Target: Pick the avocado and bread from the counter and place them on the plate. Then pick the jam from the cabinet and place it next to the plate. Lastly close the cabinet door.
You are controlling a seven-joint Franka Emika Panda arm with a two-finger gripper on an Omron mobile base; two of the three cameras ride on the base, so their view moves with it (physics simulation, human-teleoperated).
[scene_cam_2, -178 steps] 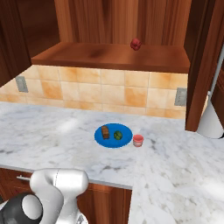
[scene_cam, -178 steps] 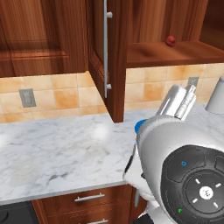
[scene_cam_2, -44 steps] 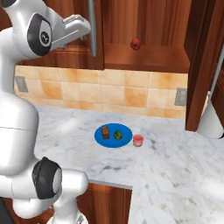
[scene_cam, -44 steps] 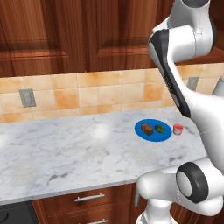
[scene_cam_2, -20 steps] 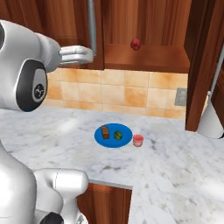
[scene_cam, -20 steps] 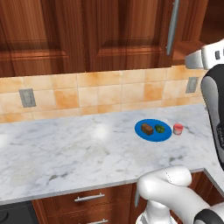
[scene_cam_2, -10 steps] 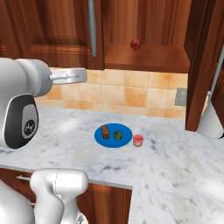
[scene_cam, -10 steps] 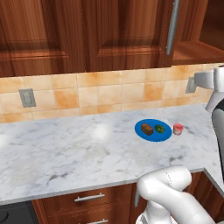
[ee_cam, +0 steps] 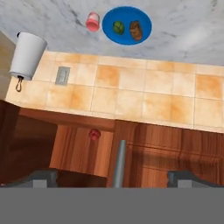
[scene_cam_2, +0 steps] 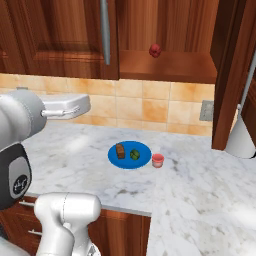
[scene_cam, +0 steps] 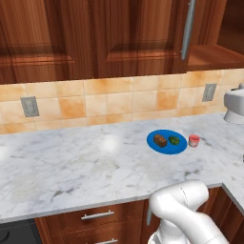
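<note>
The blue plate lies on the marble counter with the brown bread and the green avocado on it. The pink-red jam stands on the counter just right of the plate, a small gap apart. The cabinet door is shut, its silver handle upright. In the hand view my gripper is open and holds nothing. Its fingertips stand wide on either side of the handle, away from it. That view is upside down, with plate and jam at the top.
Right of the shut door, the cabinet's shelf is open with a dark red round thing on it. A white cylinder stands at the counter's far right, below a tall wooden panel. My arm crosses the left side of the right base view.
My arm has dropped from the height of the door handle and pulled back from the cabinet. It has nearly left the right edge of the left base view. The gripper stays open.
</note>
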